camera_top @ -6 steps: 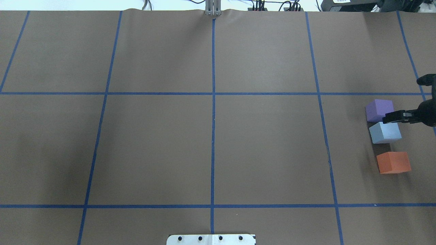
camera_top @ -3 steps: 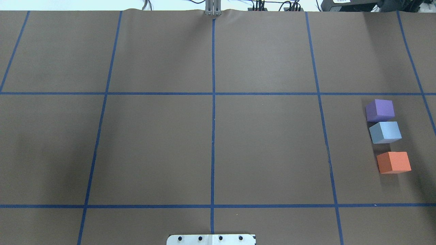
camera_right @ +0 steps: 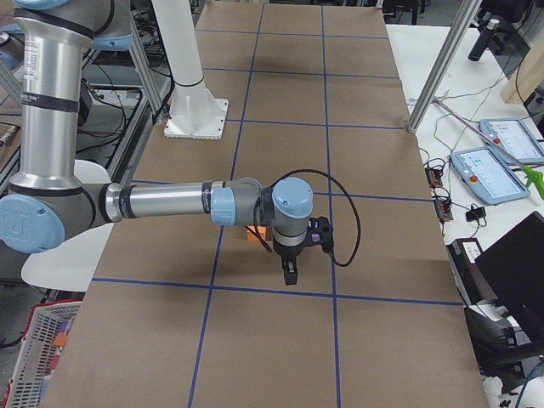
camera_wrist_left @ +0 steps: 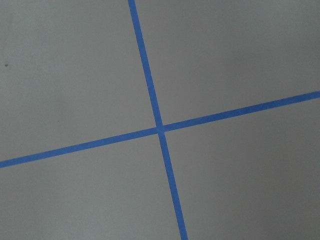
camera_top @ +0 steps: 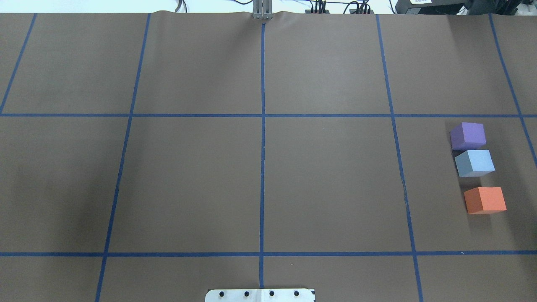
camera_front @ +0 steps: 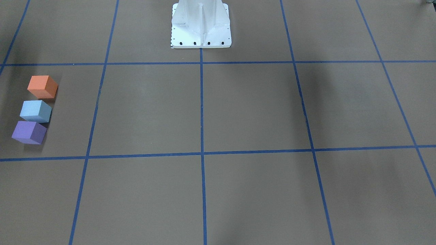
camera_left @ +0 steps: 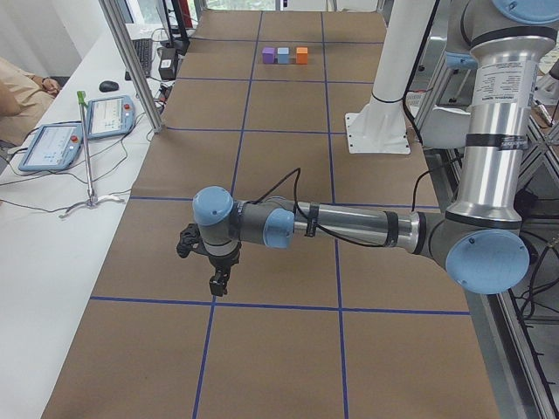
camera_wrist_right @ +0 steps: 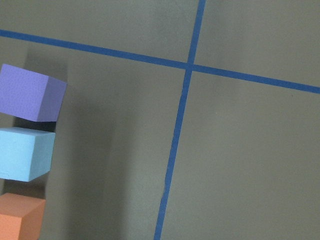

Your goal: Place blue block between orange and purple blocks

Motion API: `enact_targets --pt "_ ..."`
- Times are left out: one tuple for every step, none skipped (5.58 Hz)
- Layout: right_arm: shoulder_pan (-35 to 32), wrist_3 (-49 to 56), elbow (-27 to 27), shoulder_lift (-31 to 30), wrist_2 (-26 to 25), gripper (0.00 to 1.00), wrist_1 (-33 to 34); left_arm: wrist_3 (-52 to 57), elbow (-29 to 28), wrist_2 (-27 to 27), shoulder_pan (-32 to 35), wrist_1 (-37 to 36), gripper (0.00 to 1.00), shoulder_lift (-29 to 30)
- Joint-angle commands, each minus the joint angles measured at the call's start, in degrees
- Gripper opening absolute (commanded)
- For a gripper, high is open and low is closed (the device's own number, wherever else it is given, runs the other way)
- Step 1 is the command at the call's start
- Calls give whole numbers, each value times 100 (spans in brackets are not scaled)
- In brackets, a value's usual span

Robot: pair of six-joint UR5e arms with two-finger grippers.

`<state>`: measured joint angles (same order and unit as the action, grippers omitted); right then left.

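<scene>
The blue block (camera_top: 474, 163) sits on the table between the purple block (camera_top: 468, 136) and the orange block (camera_top: 485, 200), close against the purple one, with a gap to the orange one. The row also shows in the front view: orange (camera_front: 42, 86), blue (camera_front: 35, 111), purple (camera_front: 29, 132), and at the left edge of the right wrist view (camera_wrist_right: 25, 152). My right gripper (camera_right: 290, 274) hangs above the table beside the blocks. My left gripper (camera_left: 217, 284) hangs over the table's other end. I cannot tell whether either is open or shut.
Brown paper with a grid of blue tape (camera_top: 262, 126) covers the table. The white robot base plate (camera_front: 201, 25) stands at the near middle edge. Tablets and a stand (camera_left: 87, 122) lie on the side bench.
My right gripper, which was at the purple and blue blocks 1.1 s ago, has drawn back out of the overhead view to the right. The three blocks have not moved.
</scene>
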<state>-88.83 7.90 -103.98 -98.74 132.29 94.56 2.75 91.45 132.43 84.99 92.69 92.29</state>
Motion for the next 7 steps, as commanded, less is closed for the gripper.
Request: enact_targets --pt "-11 -26 18 -13 -324 100 28 32 82 12 114 3 100 -219" --pt "-3 -34 36 -5 -326 100 28 424 205 37 515 -23 100 -255" --pt "-11 -35 44 -5 -326 100 10 663 224 46 658 -15 100 -395" --pt "-3 -35 79 -5 -318 100 -16 630 267 107 668 -23 100 -413" --pt "-3 -35 114 -5 -309 100 -16 630 276 108 651 64 100 -570" --pt "-3 -35 115 -5 -300 100 -25 630 485 82 659 65 100 -606" --pt "-3 -35 132 -5 -300 100 -16 630 505 47 651 56 100 -624"
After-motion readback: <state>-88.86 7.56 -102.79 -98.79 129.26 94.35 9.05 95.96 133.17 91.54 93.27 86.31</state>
